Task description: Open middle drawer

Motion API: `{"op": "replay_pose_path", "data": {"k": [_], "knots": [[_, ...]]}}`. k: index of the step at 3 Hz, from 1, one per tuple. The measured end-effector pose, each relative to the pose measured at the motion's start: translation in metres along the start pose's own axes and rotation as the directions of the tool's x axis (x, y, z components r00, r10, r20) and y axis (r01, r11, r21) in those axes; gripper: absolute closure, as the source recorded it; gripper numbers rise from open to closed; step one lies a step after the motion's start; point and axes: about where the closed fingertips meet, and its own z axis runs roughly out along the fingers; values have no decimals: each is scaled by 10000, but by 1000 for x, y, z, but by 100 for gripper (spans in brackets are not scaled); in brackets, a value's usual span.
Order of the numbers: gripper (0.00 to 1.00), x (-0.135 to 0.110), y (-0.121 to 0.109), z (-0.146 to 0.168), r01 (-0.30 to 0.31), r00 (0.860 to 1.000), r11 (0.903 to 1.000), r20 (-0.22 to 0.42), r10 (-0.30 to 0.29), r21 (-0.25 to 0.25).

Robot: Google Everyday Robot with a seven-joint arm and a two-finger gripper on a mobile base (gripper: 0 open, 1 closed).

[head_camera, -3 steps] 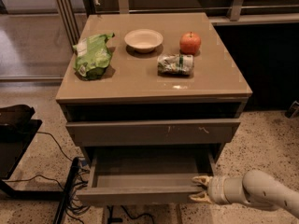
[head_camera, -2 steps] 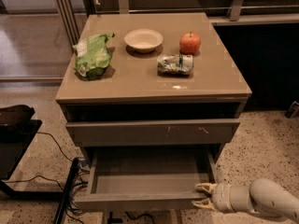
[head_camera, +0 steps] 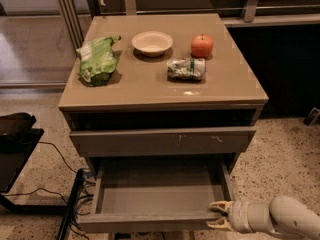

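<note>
The middle drawer [head_camera: 150,223] stands pulled well out of the cabinet, and its grey interior [head_camera: 160,196] shows bare. Its plain front faces the camera at the bottom of the view. My gripper [head_camera: 216,215] is at the lower right, at the right end of that front. One fingertip [head_camera: 219,205] lies above the front's top edge and the other below it, so the jaws grip the front's right end. The taller front with whitish scratch marks [head_camera: 162,141] sits above and stands out only slightly.
On the cabinet top [head_camera: 150,86] lie a green chip bag [head_camera: 97,59], a white bowl [head_camera: 152,43], a red apple [head_camera: 201,46] and a crumpled packet [head_camera: 186,68]. Black cables and a black stand [head_camera: 15,139] are on the floor to the left. A dark wall is on the right.
The middle drawer has slid further out toward the camera. My gripper has moved with it, toward the camera, staying at the front's right end.
</note>
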Motion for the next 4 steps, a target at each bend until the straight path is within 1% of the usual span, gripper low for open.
{"op": "replay_pose_path", "data": {"k": [1, 2, 4], "knots": [[100, -3, 1, -1, -7, 10000, 10000, 28, 7, -21], [81, -3, 1, -1, -7, 10000, 10000, 28, 7, -21], [35, -3, 1, -1, -7, 10000, 10000, 29, 7, -23]]}}
